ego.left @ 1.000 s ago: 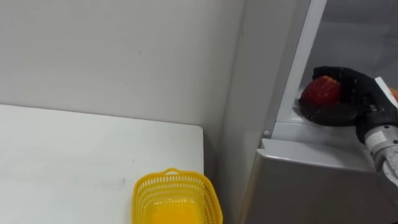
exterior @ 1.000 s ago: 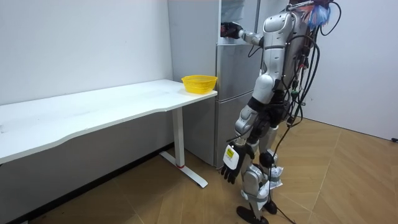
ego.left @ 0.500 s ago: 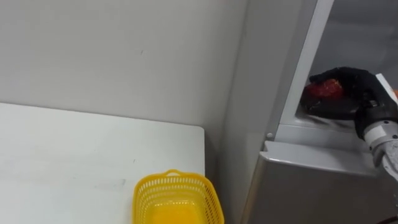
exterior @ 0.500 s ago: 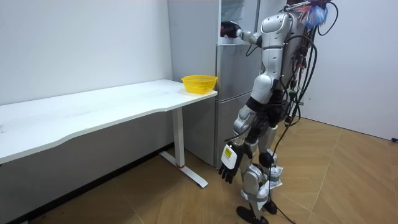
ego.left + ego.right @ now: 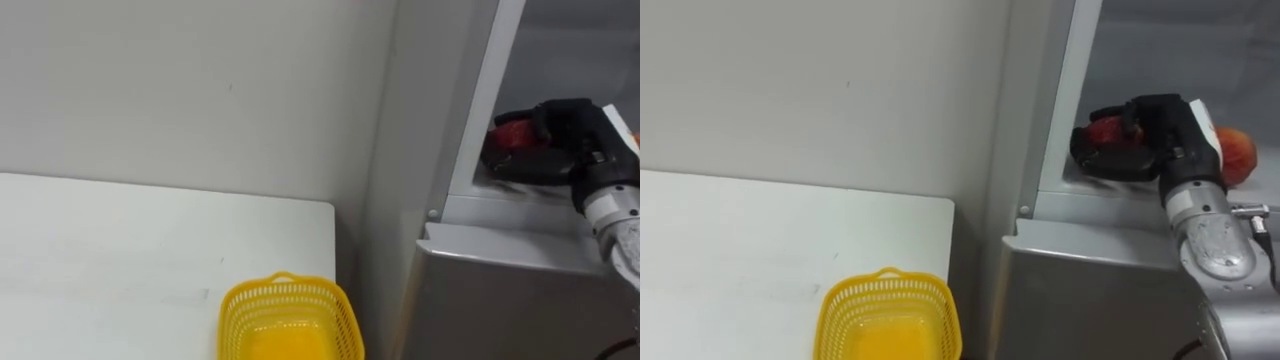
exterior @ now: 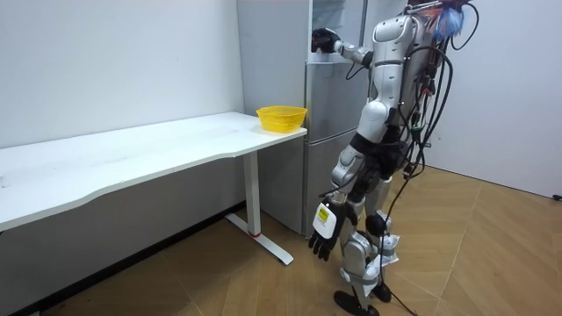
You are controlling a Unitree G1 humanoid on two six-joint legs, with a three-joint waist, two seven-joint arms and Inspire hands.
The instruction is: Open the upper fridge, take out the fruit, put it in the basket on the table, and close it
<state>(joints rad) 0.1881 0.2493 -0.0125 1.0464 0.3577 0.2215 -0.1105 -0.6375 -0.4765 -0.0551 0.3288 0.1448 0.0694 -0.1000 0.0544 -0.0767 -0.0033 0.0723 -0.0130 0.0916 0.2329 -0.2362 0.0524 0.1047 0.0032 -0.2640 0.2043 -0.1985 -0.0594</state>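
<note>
In the left eye view, the red fruit (image 5: 510, 133) sits at the front of the open upper compartment of the fridge (image 5: 500, 270), just above the ledge. The right hand (image 5: 565, 130) reaches in from the right, its fingers curled over and under the fruit, so only the fruit's left side shows. The fruit looks round, smooth and firm, light enough for one hand. It is likely to roll or slip if squeezed on one side only, so a wrap around its widest part, thumb opposite the fingers, seems the safest hold. Lower left, a yellow basket (image 5: 290, 318) stands on the white table (image 5: 100, 250) near the edge closest to the fridge.

The right eye view confirms the grip. The dark fingers close round the fruit from the right, the fruit lies in the palm's hollow, and a second, paler fruit (image 5: 1238, 152) sits behind the wrist.

In the room view, the robot stands upright in front of the fridge with its right arm raised into the top compartment. The left hand (image 6: 323, 230) hangs by its thigh, fingers relaxed and holding nothing.
</note>
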